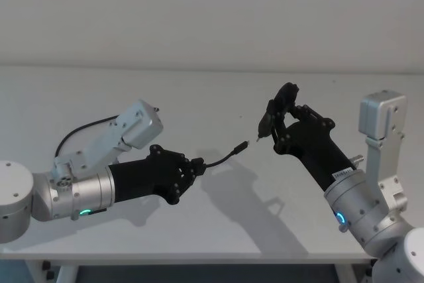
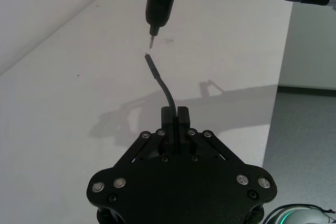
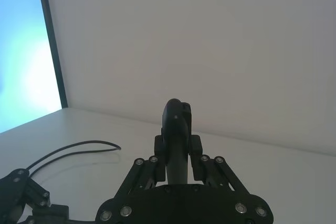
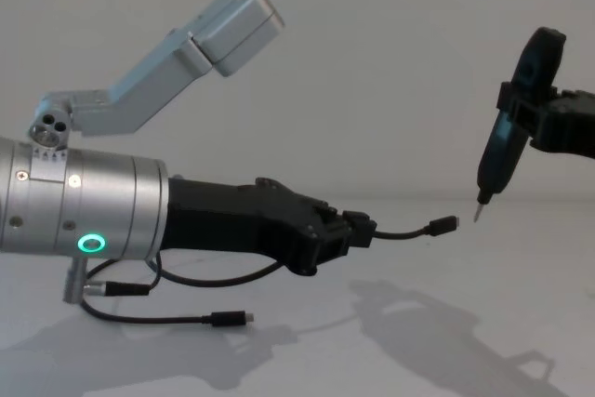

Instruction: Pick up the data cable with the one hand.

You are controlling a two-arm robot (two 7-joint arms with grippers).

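Above table (image 1: 199,97), left gripper (image 1: 199,166) clamping data cable (image 1: 228,156)

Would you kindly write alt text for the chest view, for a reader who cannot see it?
The left pincer is shut on the data cable, holding it above the white table with its plug aimed at the tip of the black pen-shaped tool gripped by the right pincer. The cable's other plug trails below the arm.

Bare white table (image 1: 132,91) before a plain pale wall (image 1: 212,11), bright window (image 3: 21,51) alongside.
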